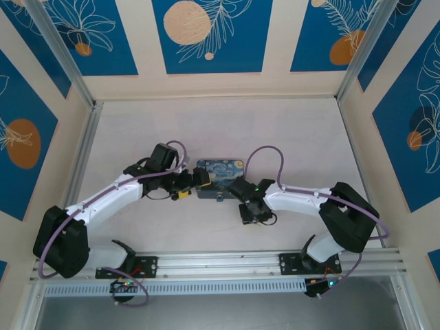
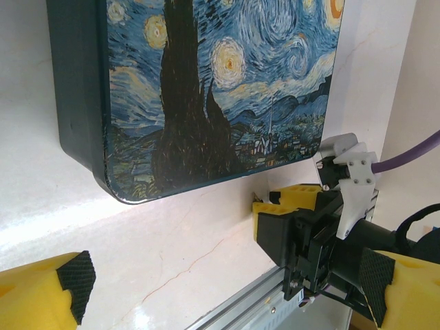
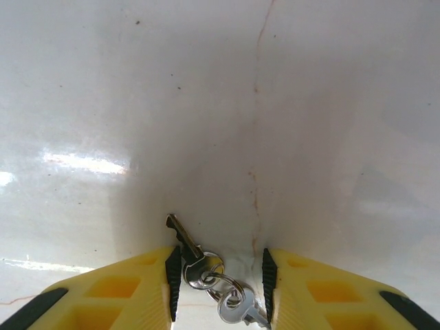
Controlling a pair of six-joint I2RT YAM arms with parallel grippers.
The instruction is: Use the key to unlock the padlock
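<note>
White tabletop (image 3: 289, 103), key (image 3: 181, 238) between the parted fingers (image 3: 110, 295) of the right gripper (image 3: 218, 276)

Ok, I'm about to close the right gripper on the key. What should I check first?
1. Right gripper open: ok, clear gap between the pads.
2. Key between the fingers: ok, its head sits in the gap and its blade points out ahead.
3. Key centred: not ok, it lies against one pad.
4. Grasp free of extras: not ok, a second key on the same ring also lies in the gap.
5. Left gripper ready: ok, open and holding nothing, beside the tin.
6. Padlock located: cannot tell. A small bluish bit at the tin's near edge may be it.
</note>
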